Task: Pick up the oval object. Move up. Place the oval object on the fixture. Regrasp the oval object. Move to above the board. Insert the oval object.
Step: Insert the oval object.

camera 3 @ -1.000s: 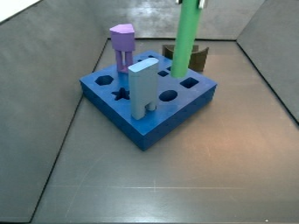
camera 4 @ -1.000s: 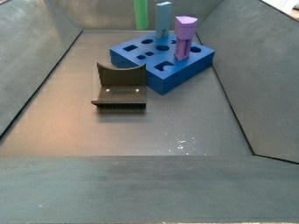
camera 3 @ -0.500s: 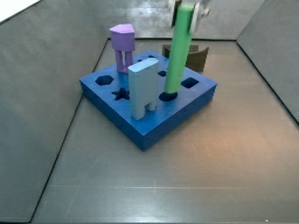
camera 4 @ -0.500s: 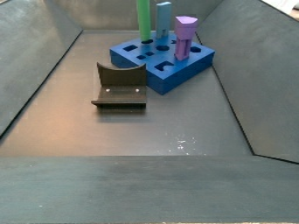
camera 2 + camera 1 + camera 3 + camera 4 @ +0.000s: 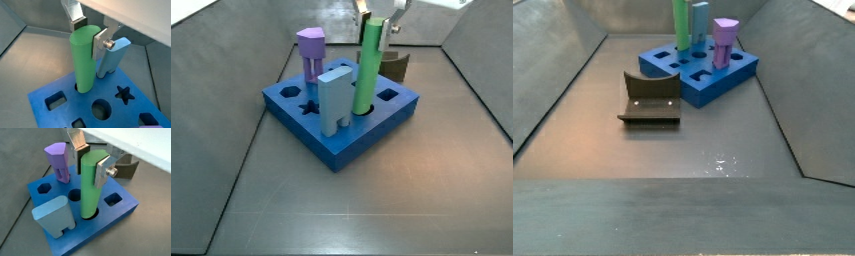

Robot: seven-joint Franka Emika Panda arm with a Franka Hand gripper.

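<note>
The oval object is a long green peg standing upright with its lower end just over a hole of the blue board. My gripper is shut on its top end, one finger on each side. It shows the same way in the other wrist view, with the gripper on the oval object above the board. In a side view the gripper holds the oval object over the board. The fixture stands apart from the board, with nothing on it.
A purple peg and a light-blue peg stand in the board beside the oval object. Several holes of the board stand open. The fixture is behind the board. Grey sloped walls enclose the floor.
The gripper has come down with the oval object. The peg's lower end has gone from higher above the board to just over a hole in its top.
</note>
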